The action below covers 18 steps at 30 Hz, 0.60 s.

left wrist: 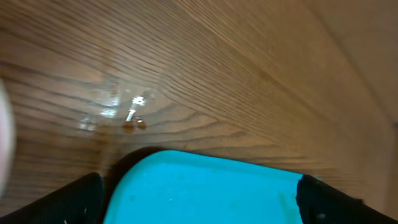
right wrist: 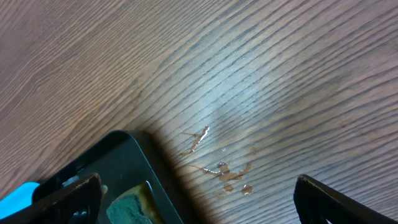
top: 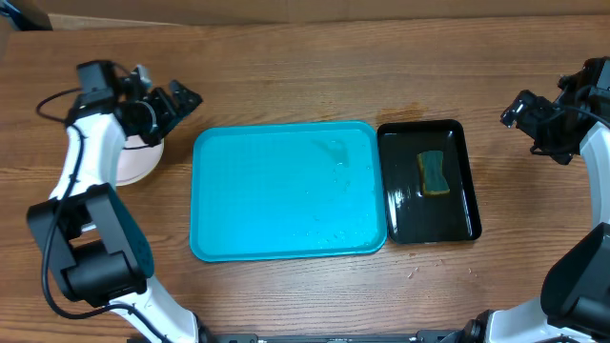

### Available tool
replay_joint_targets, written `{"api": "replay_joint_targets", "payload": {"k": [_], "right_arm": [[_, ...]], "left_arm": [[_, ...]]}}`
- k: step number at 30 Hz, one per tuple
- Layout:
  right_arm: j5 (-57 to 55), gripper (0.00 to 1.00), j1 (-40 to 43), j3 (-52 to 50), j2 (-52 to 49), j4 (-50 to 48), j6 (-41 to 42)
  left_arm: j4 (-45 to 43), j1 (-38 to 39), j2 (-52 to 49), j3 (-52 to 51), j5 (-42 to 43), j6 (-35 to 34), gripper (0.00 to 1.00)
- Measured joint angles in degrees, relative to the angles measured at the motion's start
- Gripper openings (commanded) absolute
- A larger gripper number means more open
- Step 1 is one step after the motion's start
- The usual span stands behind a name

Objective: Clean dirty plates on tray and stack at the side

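Plates (top: 138,164) sitting left of the tray (top: 286,191), half hidden under the arm, stacking looking finished.
No plate is showing on the tray; left gripper (top: 179,105) is hovering wide open over them, right gripper (top: 519,119) is hanging open too. Next, I'd guess: just backing off.

Glossy turquoise plastic tray (top: 267,191), grained wood table (top: 286,86), shiny black tray (top: 405,195), coarse sponge (top: 434,172)
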<state>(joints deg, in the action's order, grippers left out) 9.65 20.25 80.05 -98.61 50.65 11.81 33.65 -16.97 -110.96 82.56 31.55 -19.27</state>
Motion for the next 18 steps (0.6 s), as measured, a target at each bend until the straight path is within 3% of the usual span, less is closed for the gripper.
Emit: {"api": "replay_joint_targets", "payload": {"k": [7, 18], "right_arm": [[0.0, 1.0, 0.0, 0.0, 0.0, -0.1, 0.0], [0.0, 1.0, 0.0, 0.0, 0.0, 0.0, 0.0]], "left_arm": [[0.1, 4.5, 0.0, 0.0, -6.8, 0.0, 1.0], [0.1, 5.0, 0.0, 0.0, -9.4, 0.0, 1.0]]}}
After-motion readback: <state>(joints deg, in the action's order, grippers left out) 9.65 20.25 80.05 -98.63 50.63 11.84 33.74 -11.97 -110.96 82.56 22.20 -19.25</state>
